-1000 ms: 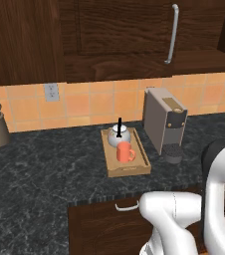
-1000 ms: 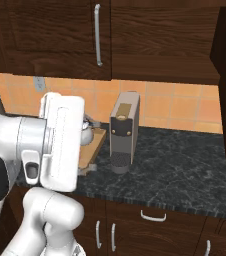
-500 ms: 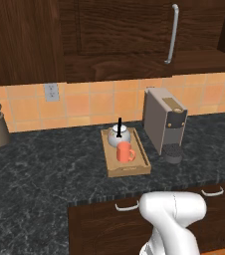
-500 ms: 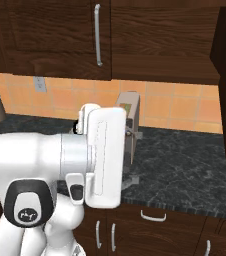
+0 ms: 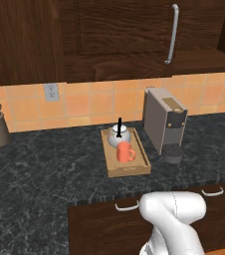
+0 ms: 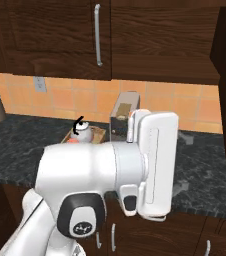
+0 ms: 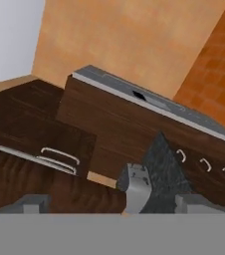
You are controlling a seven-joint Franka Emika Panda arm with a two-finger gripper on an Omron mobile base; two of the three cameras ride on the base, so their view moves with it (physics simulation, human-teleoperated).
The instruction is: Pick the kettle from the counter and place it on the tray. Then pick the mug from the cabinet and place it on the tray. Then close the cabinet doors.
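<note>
Swinging across the right base view, the arm is leaving kettle [image 5: 118, 135] and mug [image 5: 124, 152] on the tray [image 5: 129, 169], jaws wide and empty, the right upper cabinet door still open.

The view is strongly tilted. Dark wood cabinet fronts [image 7: 109, 129] run diagonally, topped by a grey table edge [image 7: 149, 99]. Curved silver handles [image 7: 59, 154] sit at left, three smaller handles [image 7: 204, 164] at right. Behind stands an orange wall [image 7: 129, 40].
</note>
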